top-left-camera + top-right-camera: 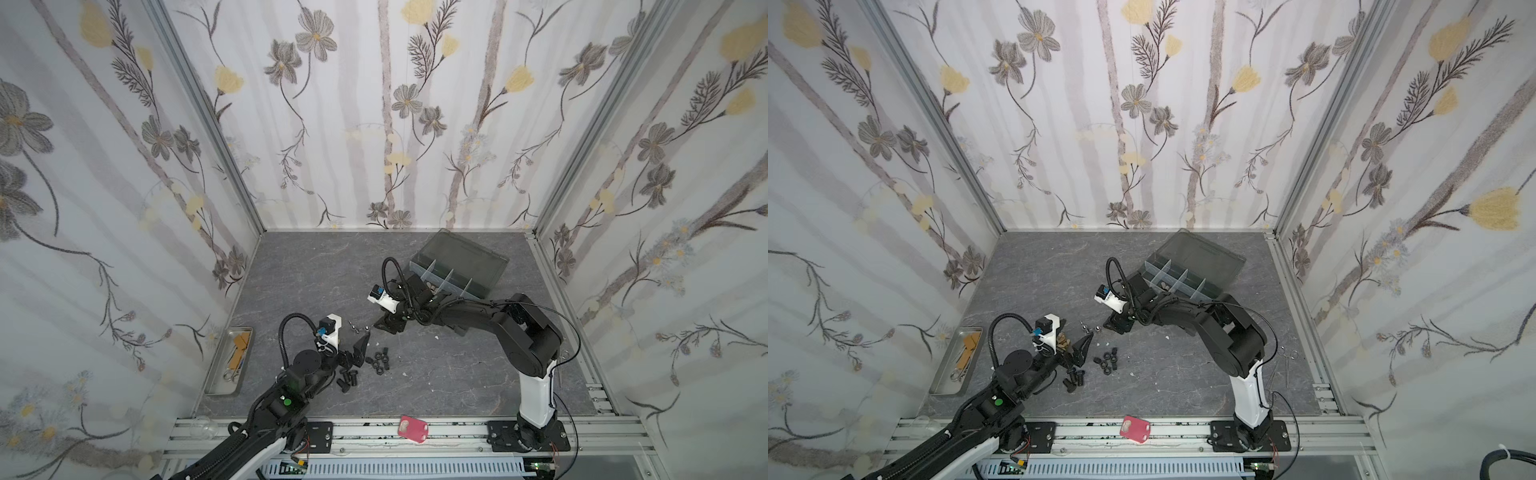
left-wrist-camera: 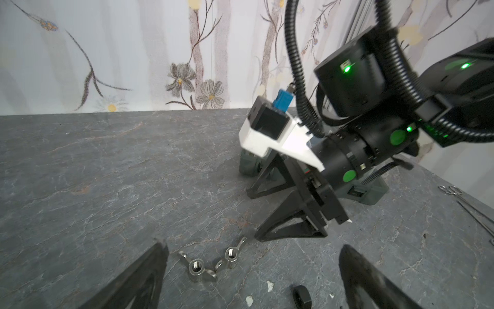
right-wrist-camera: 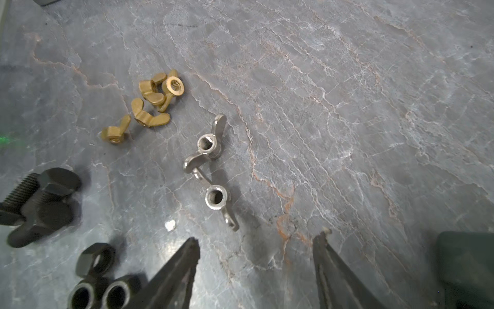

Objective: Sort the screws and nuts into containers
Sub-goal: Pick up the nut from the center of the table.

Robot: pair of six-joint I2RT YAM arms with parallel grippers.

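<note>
Near the middle of the tabletop [image 1: 311, 270], the right gripper [image 3: 258, 236] hangs with jaws spread and empty just short of two silver wing nuts [image 3: 215, 198], the left gripper [image 2: 252, 245] facing them, jaws wide apart.

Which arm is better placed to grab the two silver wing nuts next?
Right, probably. The right tool is open and empty, tips just short of the silver wing nuts, and the organizer box sits beside that arm. The left tool is open and close too, but farther from the box.
</note>
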